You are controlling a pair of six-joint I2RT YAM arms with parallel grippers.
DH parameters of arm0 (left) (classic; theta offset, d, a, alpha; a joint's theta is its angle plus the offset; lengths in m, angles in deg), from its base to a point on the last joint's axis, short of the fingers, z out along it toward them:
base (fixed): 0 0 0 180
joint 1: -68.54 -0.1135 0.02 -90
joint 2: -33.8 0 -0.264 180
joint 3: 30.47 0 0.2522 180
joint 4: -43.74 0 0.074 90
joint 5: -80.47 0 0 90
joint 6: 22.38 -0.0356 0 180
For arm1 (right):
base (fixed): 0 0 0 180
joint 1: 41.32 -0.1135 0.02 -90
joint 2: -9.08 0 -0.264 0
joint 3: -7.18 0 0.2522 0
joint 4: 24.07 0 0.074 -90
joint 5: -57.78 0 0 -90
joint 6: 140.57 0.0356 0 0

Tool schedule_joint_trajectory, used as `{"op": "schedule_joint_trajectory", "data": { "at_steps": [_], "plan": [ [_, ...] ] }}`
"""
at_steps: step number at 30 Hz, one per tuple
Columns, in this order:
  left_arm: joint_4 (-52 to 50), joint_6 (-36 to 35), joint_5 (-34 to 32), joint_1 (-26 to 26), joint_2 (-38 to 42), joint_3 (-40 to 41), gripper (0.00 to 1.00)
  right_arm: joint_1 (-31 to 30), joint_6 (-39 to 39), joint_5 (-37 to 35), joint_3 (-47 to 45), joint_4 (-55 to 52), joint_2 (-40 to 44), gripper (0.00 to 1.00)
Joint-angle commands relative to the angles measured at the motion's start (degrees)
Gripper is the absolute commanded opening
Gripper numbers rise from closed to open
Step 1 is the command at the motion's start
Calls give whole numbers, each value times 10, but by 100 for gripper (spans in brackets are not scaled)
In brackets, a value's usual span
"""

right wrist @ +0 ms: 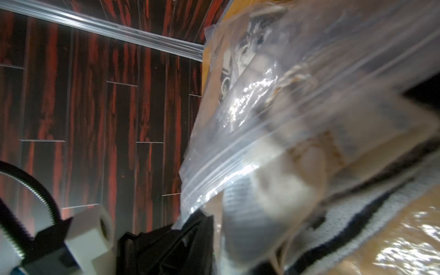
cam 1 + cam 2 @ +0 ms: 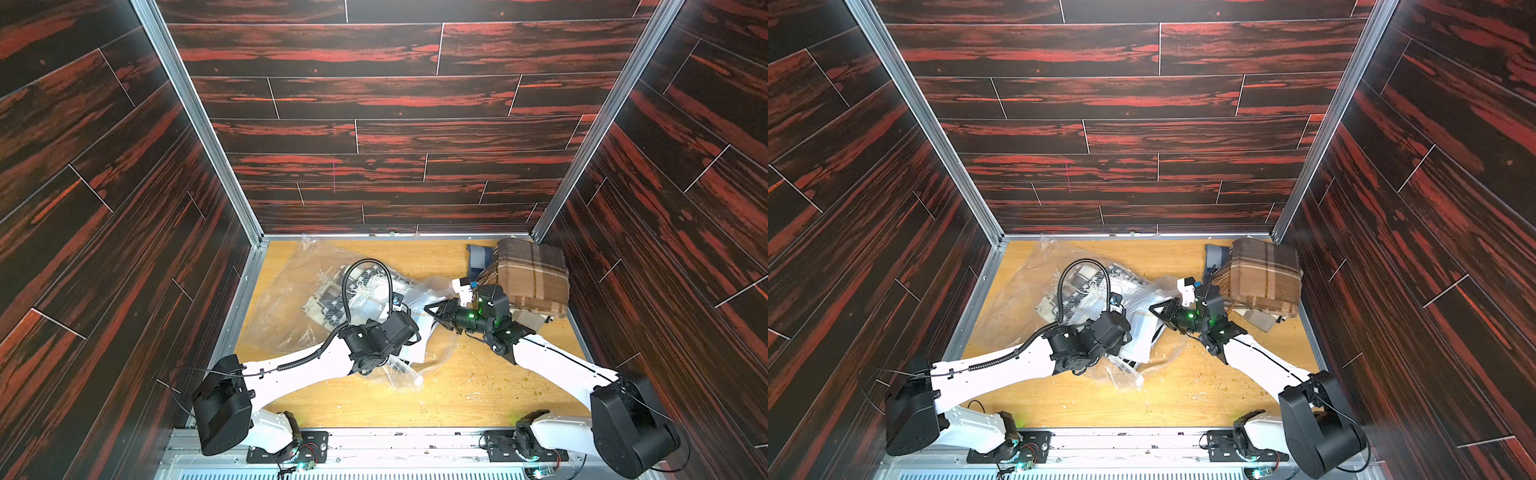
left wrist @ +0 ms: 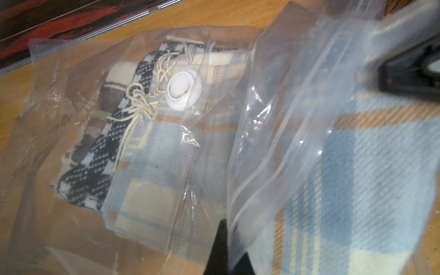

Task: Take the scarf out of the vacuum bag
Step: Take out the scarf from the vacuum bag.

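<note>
Left hand (image 3: 232, 238) clamps the bag (image 3: 273, 114) by its edge; right hand (image 2: 434, 309), grip unclear, at its mouth. Likely next: pulling the scarf (image 3: 147, 166) out.

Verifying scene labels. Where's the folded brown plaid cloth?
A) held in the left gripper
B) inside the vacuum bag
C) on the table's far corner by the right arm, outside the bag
C: in both top views the brown plaid cloth lies folded in that corner, outside the vacuum bag.

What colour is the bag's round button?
The button is white, clearest in the left wrist view.
</note>
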State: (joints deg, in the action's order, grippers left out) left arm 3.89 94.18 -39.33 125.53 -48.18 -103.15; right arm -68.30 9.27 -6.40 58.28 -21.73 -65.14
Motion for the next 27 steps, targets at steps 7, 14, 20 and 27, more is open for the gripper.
{"op": "schedule_joint_trajectory", "data": {
  "at_steps": [7,14,20,27],
  "plan": [
    [-16,-1,-7,-8,-1,-11,0,-1,-19,-2,7,-17,-13,34],
    [-18,-1,-4,-13,-1,-12,0,-1,-13,1,-5,12,-32,20],
    [-22,2,5,-21,-11,-18,0,-1,-16,-4,-6,8,-21,0],
    [-33,5,14,-44,-41,-47,0,-2,-38,-9,0,-14,-4,0]
  ]
}}
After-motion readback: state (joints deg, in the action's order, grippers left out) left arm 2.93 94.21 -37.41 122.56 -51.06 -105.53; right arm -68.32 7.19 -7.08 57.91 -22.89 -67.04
